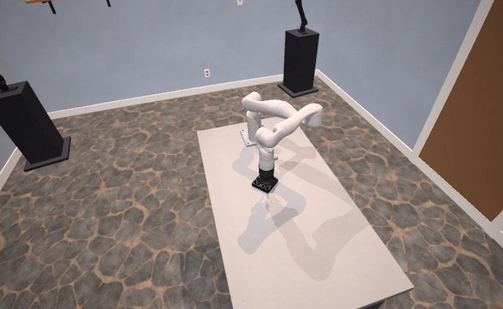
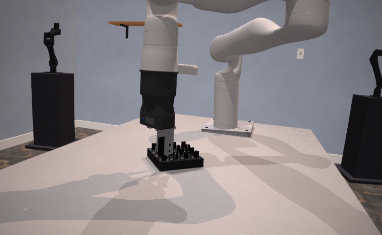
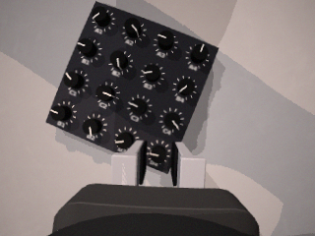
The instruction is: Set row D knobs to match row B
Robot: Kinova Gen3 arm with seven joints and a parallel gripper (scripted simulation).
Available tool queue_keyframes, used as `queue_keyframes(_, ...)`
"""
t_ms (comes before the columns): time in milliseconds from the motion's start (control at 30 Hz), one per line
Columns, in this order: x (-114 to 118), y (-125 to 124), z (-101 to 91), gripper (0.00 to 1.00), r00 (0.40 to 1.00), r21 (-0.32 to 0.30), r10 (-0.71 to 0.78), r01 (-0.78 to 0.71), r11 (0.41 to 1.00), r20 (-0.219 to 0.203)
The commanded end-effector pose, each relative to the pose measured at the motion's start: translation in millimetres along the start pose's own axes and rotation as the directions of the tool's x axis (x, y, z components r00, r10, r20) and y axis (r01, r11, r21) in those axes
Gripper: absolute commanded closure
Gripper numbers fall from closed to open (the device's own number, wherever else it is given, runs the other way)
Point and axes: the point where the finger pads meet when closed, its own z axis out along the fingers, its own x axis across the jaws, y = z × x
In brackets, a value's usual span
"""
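The black knob box (image 1: 259, 188) (image 2: 181, 165) (image 3: 105, 44) stands on the table, turned at an angle in the wrist view. My gripper (image 2: 164, 154) (image 3: 158, 156) is open, pointing down, its fingers on either side of knob D4 (image 3: 158, 154) with small gaps showing. D4's line points left in the wrist view; that of B4 (image 3: 185, 88) points up-right. D1 (image 3: 61, 113) and B1 (image 3: 88, 47) point left, slightly up. D2 (image 3: 92, 127) and B2 (image 3: 119, 61) point down. D3 (image 3: 125, 140) and B3 (image 3: 152, 74) point left. The fingers partly hide D4's ring.
Knob D3 stands close beside the left finger in the wrist view, and C4 (image 3: 172, 121) stands just beyond the fingertips. The arm's base (image 1: 252, 132) (image 2: 226, 116) is bolted to the table (image 1: 322, 229) (image 2: 114, 209) behind the box. Black pedestals stand off the table.
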Motion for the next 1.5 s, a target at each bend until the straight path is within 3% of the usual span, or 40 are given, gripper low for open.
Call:
queue_keyframes(0,-0.3,-0.1,1.0,0.54,1.0,0.0,0.0,0.0,1.0,0.001)
queue_keyframes(1467,-0.3,-0.1,9.7,0.54,1.0,0.0,0.0,0.0,1.0,0.001)
